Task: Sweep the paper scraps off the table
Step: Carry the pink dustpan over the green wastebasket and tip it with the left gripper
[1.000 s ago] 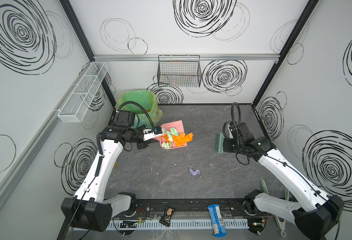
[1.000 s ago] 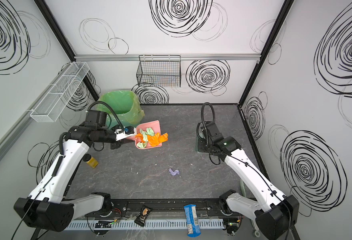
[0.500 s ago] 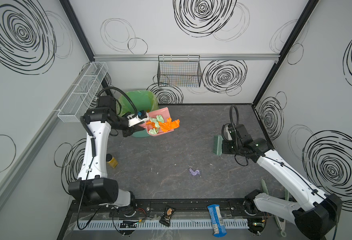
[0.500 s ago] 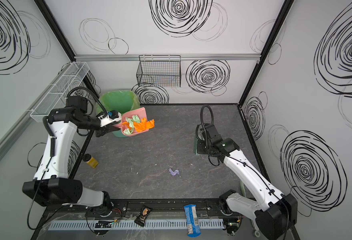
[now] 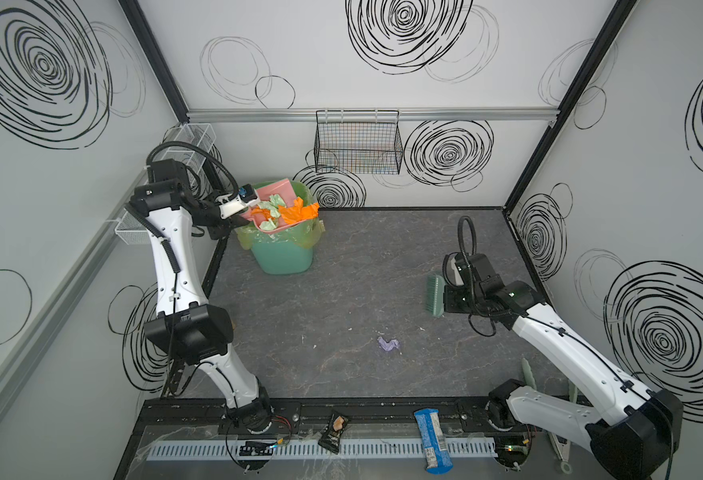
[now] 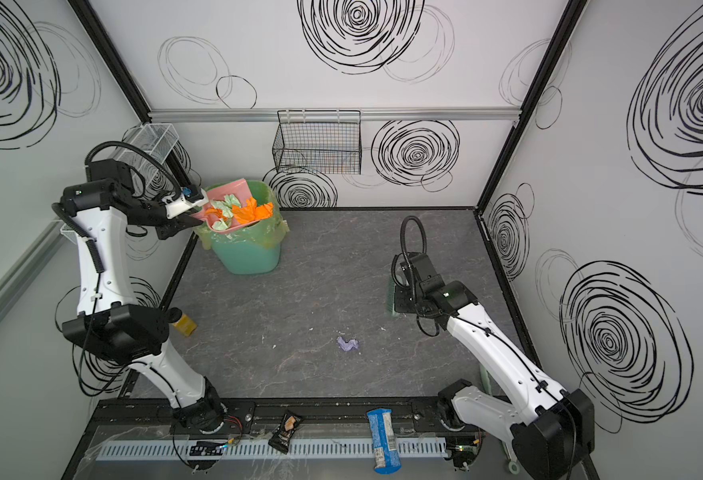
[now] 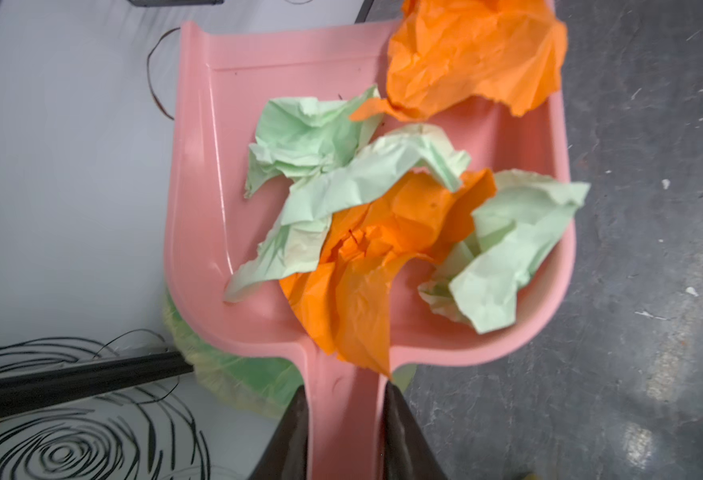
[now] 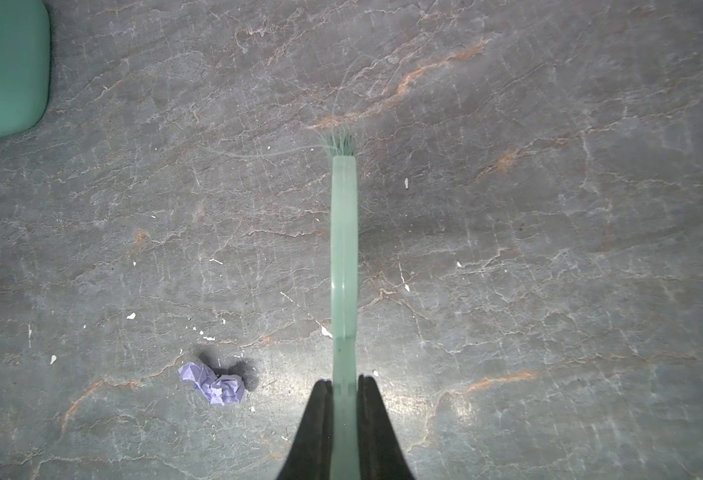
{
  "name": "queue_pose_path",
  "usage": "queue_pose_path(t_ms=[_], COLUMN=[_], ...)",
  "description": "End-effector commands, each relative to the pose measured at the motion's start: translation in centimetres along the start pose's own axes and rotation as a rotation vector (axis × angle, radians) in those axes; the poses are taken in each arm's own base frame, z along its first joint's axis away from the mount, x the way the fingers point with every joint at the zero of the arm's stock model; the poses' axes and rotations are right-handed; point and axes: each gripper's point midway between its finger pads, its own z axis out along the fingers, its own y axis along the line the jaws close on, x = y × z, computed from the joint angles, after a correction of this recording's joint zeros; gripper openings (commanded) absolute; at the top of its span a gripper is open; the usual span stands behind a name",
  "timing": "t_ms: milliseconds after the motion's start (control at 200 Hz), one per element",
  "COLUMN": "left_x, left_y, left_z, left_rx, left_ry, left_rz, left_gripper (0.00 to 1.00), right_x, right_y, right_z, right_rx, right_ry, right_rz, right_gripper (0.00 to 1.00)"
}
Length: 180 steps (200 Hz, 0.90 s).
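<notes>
Pink dustpan (image 7: 200,208), handle clamped in my left claw (image 7: 345,399), hanging over the green bin (image 5: 282,257) at the table's (image 5: 341,270) 10 o'clock.

Load: orange and pale green paper scraps (image 7: 383,232).

Risk: the big orange wad (image 7: 474,54) overhangs the pan's edge (bare table side), so a careless tip could drop it outside the liner (image 5: 258,239).

Bin's contents hidden.

One lavender scrap (image 5: 388,344) lies near 5 o'clock.

Right claw (image 8: 345,386) pinches the green brush (image 8: 344,249) at 3 o'clock.
</notes>
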Motion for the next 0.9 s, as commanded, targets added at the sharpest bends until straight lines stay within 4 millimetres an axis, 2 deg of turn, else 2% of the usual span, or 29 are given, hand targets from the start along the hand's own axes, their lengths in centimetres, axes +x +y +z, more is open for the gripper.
queue_pose_path(t_ms=[0,190,345,615,896], left_x=[1.7,3.3,3.7,2.3,-0.4], left_y=[1.9,5.2,7.2,10.4,11.1], left_z=[-0.4,0.9,1.9,1.4,-0.7], left_rx=[-0.04,-0.121,-0.195,-0.347,-0.506], left_ry=[0.076,0.219,0.364,0.592,0.692], left_rz=[0.01,0.087,0.205,0.463,0.652], left_gripper=[0.0,0.0,0.0,0.0,0.0], right_x=[-0.3,-0.1,-0.1,0.3,0.6], right_y=[0.2,0.5,0.6,0.5,0.5], right_z=[-0.1,0.0,-0.2,-0.1,0.1], right_rx=[-0.02,-0.032,-0.031,-0.034,-0.037], right_ry=[-0.027,-0.023,-0.022,-0.024,-0.021], right_rz=[0.003,0.006,0.006,0.009,0.005], right_gripper=[0.0,0.0,0.0,0.0,0.0])
